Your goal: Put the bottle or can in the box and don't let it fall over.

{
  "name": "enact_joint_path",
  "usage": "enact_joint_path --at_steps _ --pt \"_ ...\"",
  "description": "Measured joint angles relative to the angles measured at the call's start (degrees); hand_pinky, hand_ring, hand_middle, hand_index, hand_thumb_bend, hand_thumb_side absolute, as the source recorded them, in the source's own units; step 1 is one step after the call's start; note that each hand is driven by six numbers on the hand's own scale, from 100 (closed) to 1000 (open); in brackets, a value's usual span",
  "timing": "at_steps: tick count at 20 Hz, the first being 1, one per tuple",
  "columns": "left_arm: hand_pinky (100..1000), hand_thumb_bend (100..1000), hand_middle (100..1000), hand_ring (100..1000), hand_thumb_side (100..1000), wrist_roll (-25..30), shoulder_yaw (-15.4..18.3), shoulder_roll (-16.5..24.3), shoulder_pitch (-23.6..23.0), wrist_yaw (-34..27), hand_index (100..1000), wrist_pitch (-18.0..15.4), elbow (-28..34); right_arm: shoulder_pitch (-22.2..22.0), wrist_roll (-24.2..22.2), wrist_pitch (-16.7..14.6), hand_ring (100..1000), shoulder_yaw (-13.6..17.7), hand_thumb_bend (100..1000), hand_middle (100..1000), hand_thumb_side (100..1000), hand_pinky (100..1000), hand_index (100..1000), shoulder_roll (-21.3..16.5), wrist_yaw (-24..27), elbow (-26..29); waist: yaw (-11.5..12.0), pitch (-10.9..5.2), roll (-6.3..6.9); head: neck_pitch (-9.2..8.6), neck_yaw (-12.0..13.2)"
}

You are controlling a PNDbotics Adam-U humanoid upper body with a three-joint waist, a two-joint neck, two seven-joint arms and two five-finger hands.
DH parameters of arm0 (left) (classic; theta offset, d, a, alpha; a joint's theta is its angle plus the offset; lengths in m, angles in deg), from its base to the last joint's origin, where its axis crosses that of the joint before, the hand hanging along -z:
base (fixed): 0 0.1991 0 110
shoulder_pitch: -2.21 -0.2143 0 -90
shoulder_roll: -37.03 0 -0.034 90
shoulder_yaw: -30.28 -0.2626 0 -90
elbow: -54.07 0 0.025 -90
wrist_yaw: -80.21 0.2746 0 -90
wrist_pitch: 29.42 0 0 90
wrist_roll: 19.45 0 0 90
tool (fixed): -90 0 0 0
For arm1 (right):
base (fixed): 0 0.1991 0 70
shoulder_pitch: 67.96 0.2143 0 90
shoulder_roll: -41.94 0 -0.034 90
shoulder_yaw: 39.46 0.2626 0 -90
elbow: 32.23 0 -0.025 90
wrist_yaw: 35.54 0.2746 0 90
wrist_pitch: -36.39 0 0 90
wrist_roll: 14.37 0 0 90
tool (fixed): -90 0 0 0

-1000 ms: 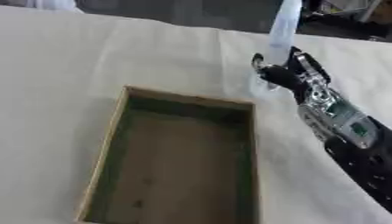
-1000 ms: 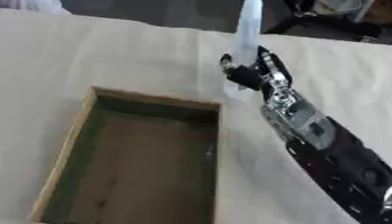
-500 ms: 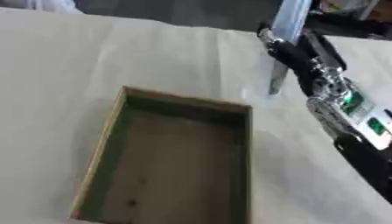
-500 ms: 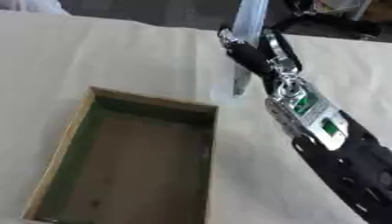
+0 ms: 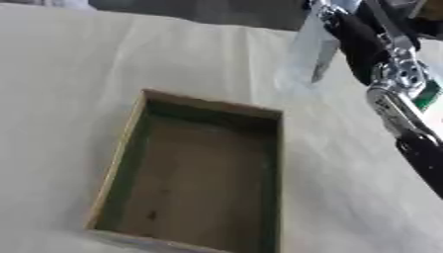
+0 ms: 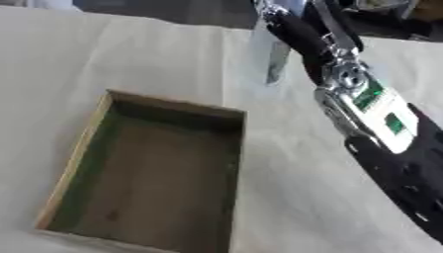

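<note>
The right hand (image 6: 290,29), fingers curled round a clear bottle (image 5: 304,54), holds it above the desk (image 5: 78,69) beyond the box (image 5: 130,148).

Right hand (image 6: 290,24) at top edge, fingers curled round clear bottle (image 6: 270,54) — bottle hangs upright, blurred, above cloth-covered table (image 6: 121,54). Black and silver forearm (image 6: 372,113) runs down to lower right corner. Open box (image 6: 147,173) lies lower left — wooden rim, green inner walls, brown floor. Bottle beyond box's far right corner, outside it
</note>
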Motion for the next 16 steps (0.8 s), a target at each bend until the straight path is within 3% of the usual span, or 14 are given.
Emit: enact_joint_path --at_steps 7,16 --pt "1000 621 825 760 457 -0.8 0.4 0.0 -0.4 0.0 718 1.1 0.0 2.7 -2.7 -2.9 1000 0.2 100 1000 470 1000 362 0.0 2.5 0.0 0.3 -0.80 -0.08 0.59 0.0" --pt "1000 619 821 758 459 -1.2 0.7 0.0 -0.2 -0.8 717 2.8 -1.1 6.2 -5.5 -3.8 1000 -2.6 100 1000 470 1000 367 1.1 2.7 0.0 1.4 -1.02 -0.28 0.97 -0.6"
